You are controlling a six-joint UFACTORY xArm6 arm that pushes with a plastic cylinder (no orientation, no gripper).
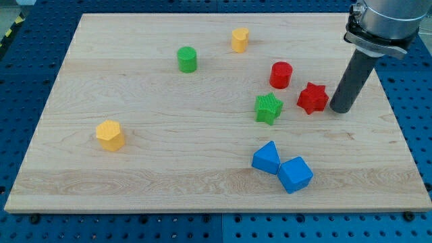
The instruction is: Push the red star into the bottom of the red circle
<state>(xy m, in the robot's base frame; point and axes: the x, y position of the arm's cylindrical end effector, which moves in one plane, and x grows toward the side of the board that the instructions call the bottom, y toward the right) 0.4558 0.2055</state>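
Note:
The red star (312, 98) lies on the wooden board at the view's right. The red circle (281, 74) stands up and to the left of it, a short gap between them. My tip (338, 109) rests on the board just to the right of the red star, very close to its right side; I cannot tell whether they touch. The dark rod rises from there toward the view's top right.
A green star (268, 109) lies just left of the red star. A green circle (187, 59) and a yellow block (239, 40) are toward the top. A yellow hexagon (110, 135) is at the left. Two blue blocks (266, 158) (295, 175) touch at the bottom right.

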